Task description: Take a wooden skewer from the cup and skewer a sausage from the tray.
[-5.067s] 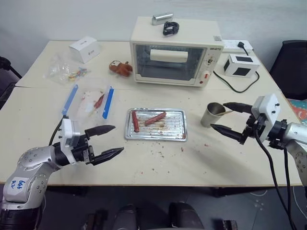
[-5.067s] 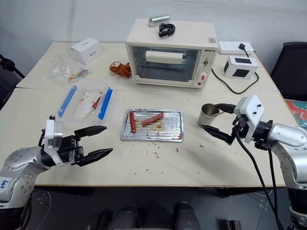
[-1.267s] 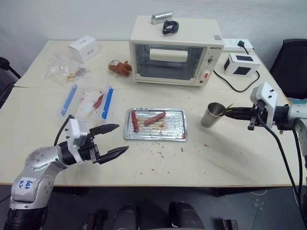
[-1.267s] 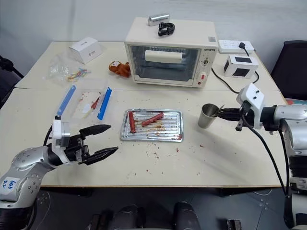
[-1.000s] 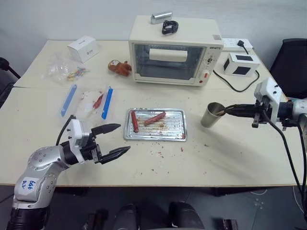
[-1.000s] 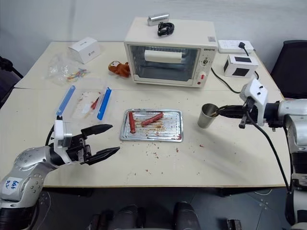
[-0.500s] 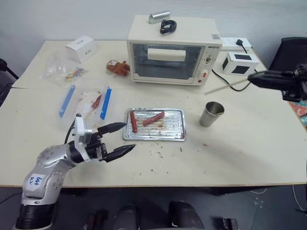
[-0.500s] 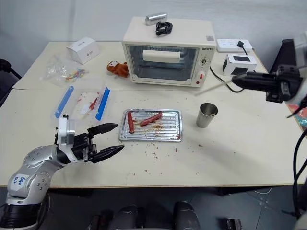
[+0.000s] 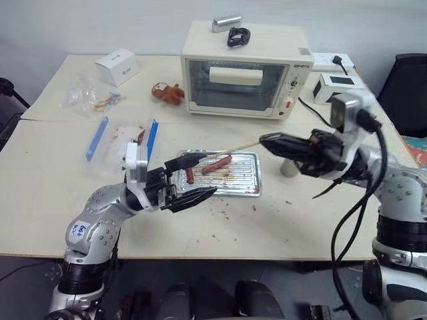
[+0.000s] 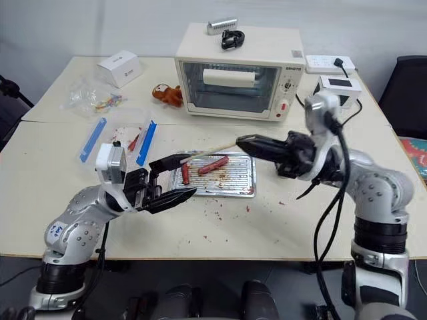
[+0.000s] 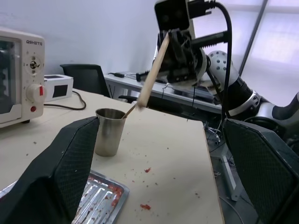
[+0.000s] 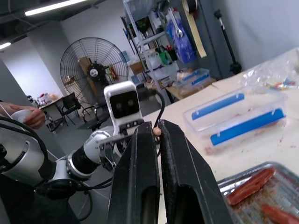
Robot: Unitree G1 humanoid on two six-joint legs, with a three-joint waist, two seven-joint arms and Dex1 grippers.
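Note:
My right gripper [image 9: 262, 139] hangs over the right end of the silvery tray [image 9: 248, 187], shut on the wooden skewer [image 9: 232, 147]. The stick points left across the tray, above its floor. Two sausages lie in the tray: one slanted [image 9: 215, 164] near the middle and one [image 9: 189, 175] at the left end, partly behind my left gripper [image 9: 209, 174]. That gripper is open and empty above the tray's front left corner. The steel cup [image 11: 108, 132] stands right of the tray, mostly hidden behind my right hand in the eye views.
A cream toaster oven [image 9: 243, 69] stands behind the tray. A clear plastic box with blue clips [image 9: 123, 140] lies to the left. A white box [image 9: 117, 66], a plastic bag [image 9: 93, 99], a power strip and a cable sit along the back. A person's hand [image 12: 28, 116] shows far off.
My right gripper has swung left and down with the skewer, from beyond the cup to over the tray. My left gripper has moved right and up to the tray's front left corner.

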